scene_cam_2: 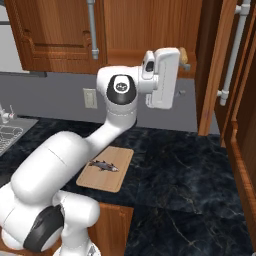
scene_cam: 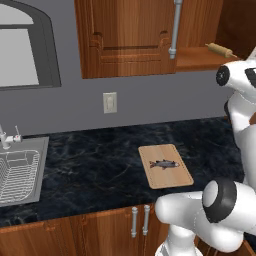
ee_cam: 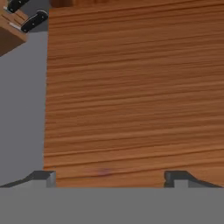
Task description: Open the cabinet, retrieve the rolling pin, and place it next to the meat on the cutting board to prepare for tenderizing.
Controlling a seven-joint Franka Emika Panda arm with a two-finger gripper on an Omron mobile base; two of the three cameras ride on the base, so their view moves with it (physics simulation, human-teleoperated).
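Gripper [ee_cam: 109, 177] — I read it released, jaws spread wide before the cabinet [ee_cam: 131, 87] wood; rolling pin [scene_cam: 220, 49] on the opened shelf; meat [scene_cam_2: 104, 165] on cutting board [scene_cam_2: 107, 181] well below.

meat [scene_cam: 164, 163]: on the cutting board [scene_cam: 177, 177]
cutting board: on the counter [scene_cam: 90, 165], right of the sink [scene_cam: 20, 172]
rolling pin [scene_cam: 220, 49]: on the open cabinet [scene_cam: 130, 37] shelf, above the counter

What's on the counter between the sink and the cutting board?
Nothing. In the left base view, only bare dark marble counter runs from the sink to the cutting board, which carries the meat.
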